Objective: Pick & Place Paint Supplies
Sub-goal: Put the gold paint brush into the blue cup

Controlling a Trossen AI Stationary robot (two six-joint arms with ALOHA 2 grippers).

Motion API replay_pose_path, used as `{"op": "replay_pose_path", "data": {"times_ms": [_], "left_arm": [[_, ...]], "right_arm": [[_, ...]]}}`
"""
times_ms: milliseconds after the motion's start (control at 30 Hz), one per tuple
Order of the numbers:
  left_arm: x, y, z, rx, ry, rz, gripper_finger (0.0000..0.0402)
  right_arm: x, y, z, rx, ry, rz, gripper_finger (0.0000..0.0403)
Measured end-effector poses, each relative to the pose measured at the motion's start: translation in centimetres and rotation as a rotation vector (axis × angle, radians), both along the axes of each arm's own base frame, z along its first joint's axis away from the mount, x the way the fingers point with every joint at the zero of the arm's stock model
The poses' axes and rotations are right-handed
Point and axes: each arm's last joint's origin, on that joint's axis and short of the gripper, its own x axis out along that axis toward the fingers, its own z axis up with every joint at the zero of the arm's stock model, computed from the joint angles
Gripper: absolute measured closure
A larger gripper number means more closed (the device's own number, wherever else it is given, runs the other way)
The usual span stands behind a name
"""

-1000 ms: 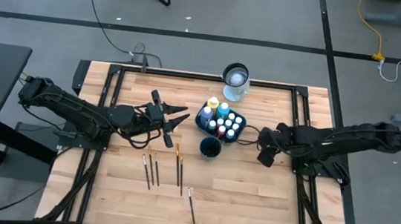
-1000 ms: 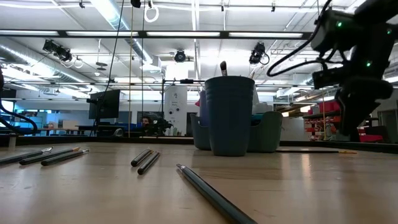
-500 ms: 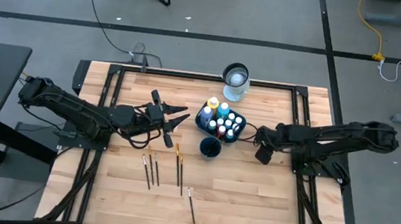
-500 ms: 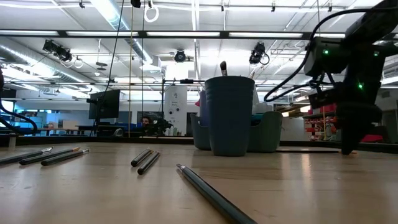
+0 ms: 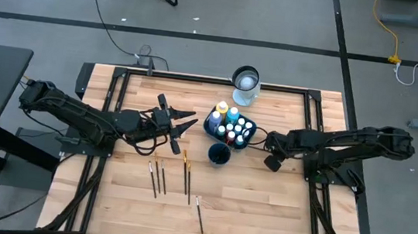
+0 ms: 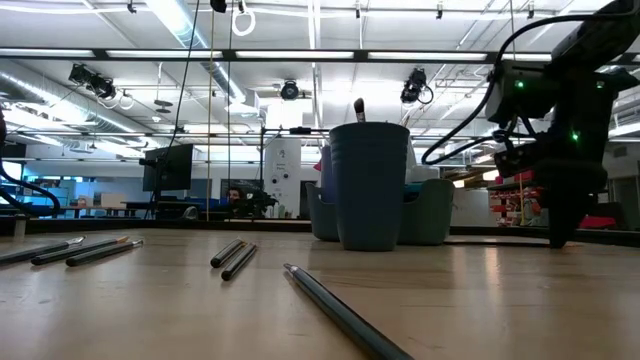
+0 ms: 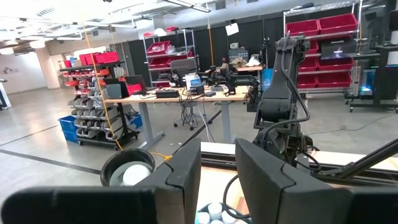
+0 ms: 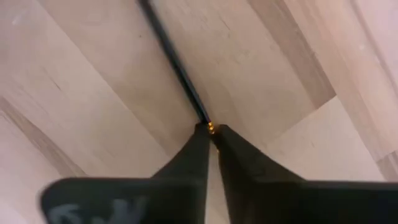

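- Right of the blue caddy (image 5: 230,127), the right gripper (image 8: 211,132) points down at the wooden table (image 5: 262,208), its fingers pressed together on the tip of a thin dark brush (image 8: 174,62) lying flat on the boards
- Inside that caddy stand the small paint bottles (image 5: 233,123) with white caps; a dark blue cup (image 6: 369,185) touches its near side
- Left of the caddy hangs the left gripper (image 5: 181,123), jaws partly apart, holding nothing
- Near the cup, several more brushes (image 5: 162,176) lie loose on the table
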Motion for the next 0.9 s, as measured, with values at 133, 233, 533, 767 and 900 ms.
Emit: {"op": "replay_pose_path", "data": {"times_ms": [133,233,533,767,900], "left_arm": [[0.0,0.0,0.0,0.0,0.0,0.0,0.0293],[0.0,0.0,0.0,0.0,0.0,0.0,0.0293],[0.0,0.0,0.0,0.0,0.0,0.0,0.0293],[0.0,0.0,0.0,0.0,0.0,0.0,0.0293],[0.0,0.0,0.0,-0.012,-0.006,-0.001,0.0293]], "right_arm": [[0.3,0.1,0.3,0.023,-0.007,0.002,0.0394],[0.8,0.4,0.8,0.039,-0.021,0.023,0.0391],[2.6,2.0,4.0,0.144,-0.043,0.094,0.0402],[3.6,4.4,6.9,0.191,-0.065,0.228,0.0402],[4.0,5.6,8.0,0.152,-0.091,0.29,0.0403]]}}
